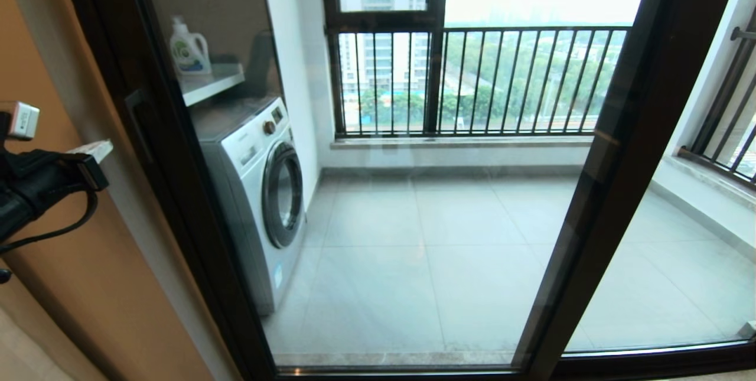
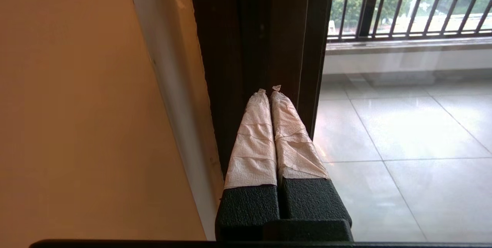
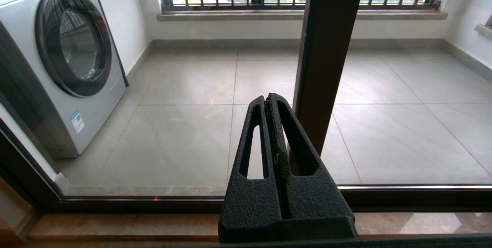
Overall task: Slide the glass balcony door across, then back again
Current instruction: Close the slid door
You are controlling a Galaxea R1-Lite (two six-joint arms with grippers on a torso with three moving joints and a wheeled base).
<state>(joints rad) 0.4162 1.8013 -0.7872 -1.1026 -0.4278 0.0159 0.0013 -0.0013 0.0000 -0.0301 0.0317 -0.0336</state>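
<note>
Beyond where paper-wrapped left gripper pinches together, glass balcony door's smooth dark frame.

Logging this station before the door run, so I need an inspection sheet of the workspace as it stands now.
Surface: grey tiled balcony floor, bare.
Job's things: dark-framed glass balcony door shut against the left jamb, dark bar handle untouched.
Clutter: white front-loading washing machine, white detergent bottle on a shelf.
Grippers: left pincer shut, at the frame; right pincer shut, idle.
Cables: black cable on the left arm.
Surroundings: black railing.
</note>
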